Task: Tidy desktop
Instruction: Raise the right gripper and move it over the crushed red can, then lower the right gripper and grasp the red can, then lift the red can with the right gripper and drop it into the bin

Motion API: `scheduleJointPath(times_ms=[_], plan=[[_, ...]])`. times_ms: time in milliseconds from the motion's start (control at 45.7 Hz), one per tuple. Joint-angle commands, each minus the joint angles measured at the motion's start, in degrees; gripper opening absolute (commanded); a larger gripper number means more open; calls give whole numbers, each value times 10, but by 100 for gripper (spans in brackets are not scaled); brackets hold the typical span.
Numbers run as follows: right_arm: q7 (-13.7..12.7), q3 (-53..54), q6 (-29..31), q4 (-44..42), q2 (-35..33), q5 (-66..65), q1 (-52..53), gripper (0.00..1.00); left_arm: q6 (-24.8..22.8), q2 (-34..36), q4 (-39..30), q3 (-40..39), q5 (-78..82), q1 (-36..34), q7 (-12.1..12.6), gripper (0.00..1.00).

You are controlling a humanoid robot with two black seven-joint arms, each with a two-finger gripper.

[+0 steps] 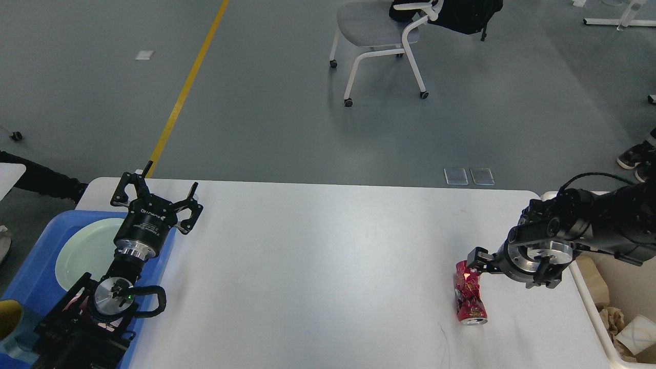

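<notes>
White matte worktop (318, 266) carries a crushed red metal can (470, 300) lying near its right edge (light, dented, slippery); right pincer (479, 260) is still above its far end, spread unclear.
</notes>
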Motion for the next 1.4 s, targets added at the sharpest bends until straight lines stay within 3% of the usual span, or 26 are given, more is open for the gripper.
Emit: scheduleJointPath(times_ms=[0, 263, 722, 810, 985, 1138, 1160, 1226, 1313, 1379], plan=[[4, 33, 1, -43, 3, 0, -49, 100, 0, 0, 0, 0, 0, 0, 0, 96], [53, 62, 2, -56, 3, 0, -70, 99, 0, 0, 1, 0, 0, 0, 0, 96], [48, 65, -3, -123, 30, 0, -128, 98, 0, 0, 0, 0, 0, 0, 0, 96], [46, 65, -7, -123, 31, 0, -128, 80, 0, 0, 0, 0, 0, 0, 0, 96], [46, 65, -8, -123, 31, 0, -128, 57, 0, 0, 0, 0, 0, 0, 0, 96], [45, 65, -8, -123, 32, 0, -133, 45, 0, 0, 0, 0, 0, 0, 0, 96], [45, 65, -8, -123, 33, 1, -135, 36, 0, 0, 0, 0, 0, 0, 0, 96], [46, 65, -7, -122, 33, 4, -135, 27, 0, 0, 0, 0, 0, 0, 0, 96], [45, 65, -2, -119, 33, 5, -135, 1, 0, 0, 0, 0, 0, 0, 0, 96], [45, 65, 0, -118, 33, 6, -134, 0, 0, 0, 0, 0, 0, 0, 0, 96]])
